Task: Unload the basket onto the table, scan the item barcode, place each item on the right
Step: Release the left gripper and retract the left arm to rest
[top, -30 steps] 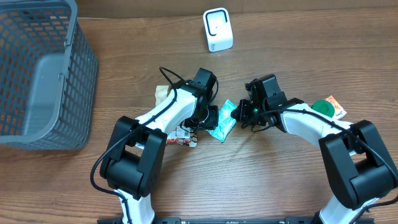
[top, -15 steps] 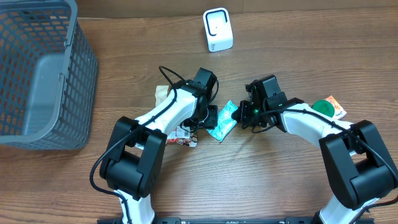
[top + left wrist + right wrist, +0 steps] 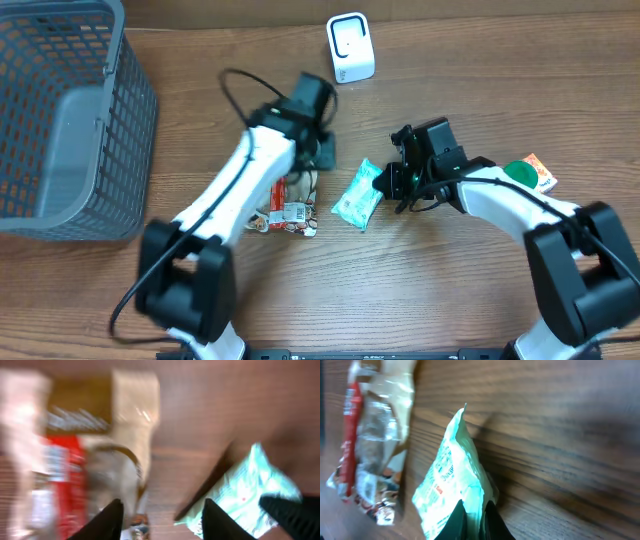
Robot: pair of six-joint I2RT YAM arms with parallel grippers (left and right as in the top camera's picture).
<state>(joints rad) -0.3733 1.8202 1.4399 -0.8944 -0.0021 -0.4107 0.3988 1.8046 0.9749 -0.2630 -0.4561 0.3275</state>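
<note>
The item, a teal packet (image 3: pixel 356 197), lies on the wooden table with its right end pinched by my right gripper (image 3: pixel 384 183). In the right wrist view the right gripper (image 3: pixel 474 519) is shut on the packet's (image 3: pixel 451 480) sealed edge. My left gripper (image 3: pixel 320 158) hovers up and to the left of the packet, apart from it. Blurred in the left wrist view, the left gripper (image 3: pixel 165 522) stands open with nothing between its fingers, and the packet (image 3: pixel 245 492) lies off to the right. The white scanner (image 3: pixel 350 47) stands at the back of the table.
A grey mesh basket (image 3: pixel 60 120) fills the left side. A beige snack packet with a red strip and a clear window lies under the left arm. A green item (image 3: pixel 519 172) and an orange packet (image 3: pixel 541 172) lie behind the right arm.
My left gripper has opened, let go of the teal packet and pulled back up and left. The packet has settled slightly lower, still held in the right gripper.
</note>
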